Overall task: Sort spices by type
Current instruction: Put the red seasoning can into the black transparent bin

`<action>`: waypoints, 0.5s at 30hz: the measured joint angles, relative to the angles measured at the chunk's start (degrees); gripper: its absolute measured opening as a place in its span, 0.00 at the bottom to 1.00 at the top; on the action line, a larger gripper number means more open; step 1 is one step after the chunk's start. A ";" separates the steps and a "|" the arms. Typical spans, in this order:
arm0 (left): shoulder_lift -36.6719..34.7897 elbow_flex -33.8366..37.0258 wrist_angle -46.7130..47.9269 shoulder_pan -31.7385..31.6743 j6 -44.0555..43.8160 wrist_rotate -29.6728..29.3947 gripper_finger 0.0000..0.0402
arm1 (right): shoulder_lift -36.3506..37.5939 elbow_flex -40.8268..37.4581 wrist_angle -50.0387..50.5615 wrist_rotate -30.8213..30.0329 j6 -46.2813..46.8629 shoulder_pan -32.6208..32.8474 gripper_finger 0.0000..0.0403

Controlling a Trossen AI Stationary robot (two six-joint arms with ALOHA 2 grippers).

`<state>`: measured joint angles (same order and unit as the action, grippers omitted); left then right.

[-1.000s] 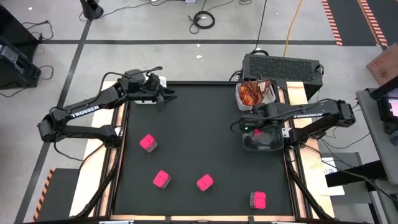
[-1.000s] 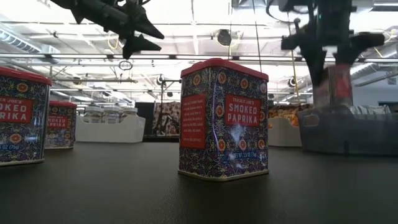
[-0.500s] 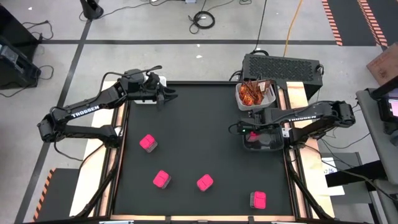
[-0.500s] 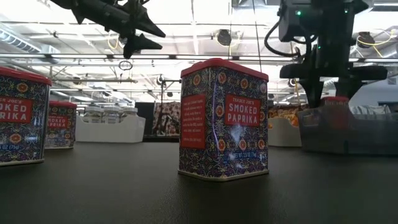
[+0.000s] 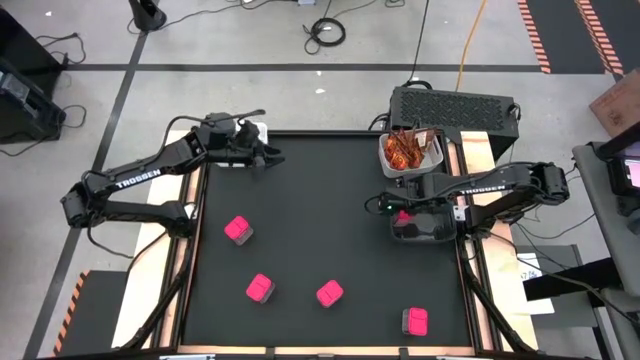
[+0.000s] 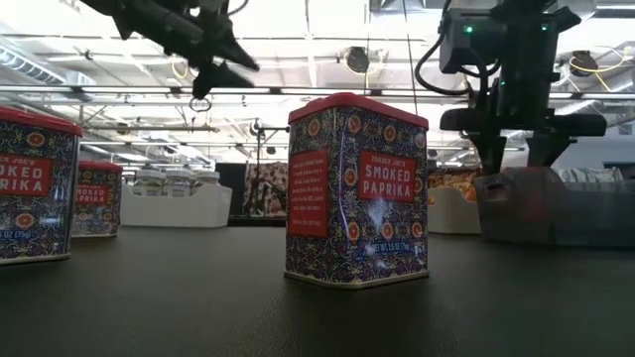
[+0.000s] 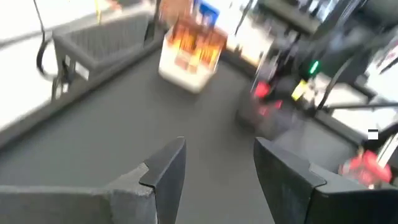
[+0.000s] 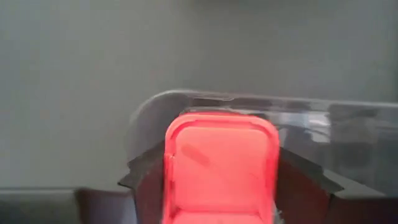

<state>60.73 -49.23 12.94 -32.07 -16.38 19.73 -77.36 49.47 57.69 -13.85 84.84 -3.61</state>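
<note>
Four pink boxes stand on the black desk; a fifth pink box sits in the dark bin, between the right end effector's parted fingers. Left end effector hovers parted, empty, at the desk's far-left corner.

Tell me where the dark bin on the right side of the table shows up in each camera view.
High view: dark bin at the table's right edge, under the right tool.
Low view: far right, translucent grey.
Left wrist view: blurred dark shape right of centre.
Right wrist view: its clear rim around a pink tin.
Shared landmark: the white bin of orange sachets beside it.
</note>
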 joint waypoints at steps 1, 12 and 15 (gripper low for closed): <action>0.32 0.00 1.61 0.34 0.64 0.03 0.48 | 0.00 0.01 -0.17 0.56 -0.24 -0.19 0.63; 1.09 0.00 3.52 6.97 7.43 -3.51 0.48 | 0.00 0.31 0.61 3.89 -1.53 -0.55 0.81; 1.11 0.00 3.13 7.10 7.74 -4.27 0.48 | 0.00 1.70 2.13 3.73 -1.55 -0.53 0.83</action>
<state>61.84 -49.23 16.07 -24.97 -8.64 15.46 -77.36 51.18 59.82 -10.11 83.28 -4.14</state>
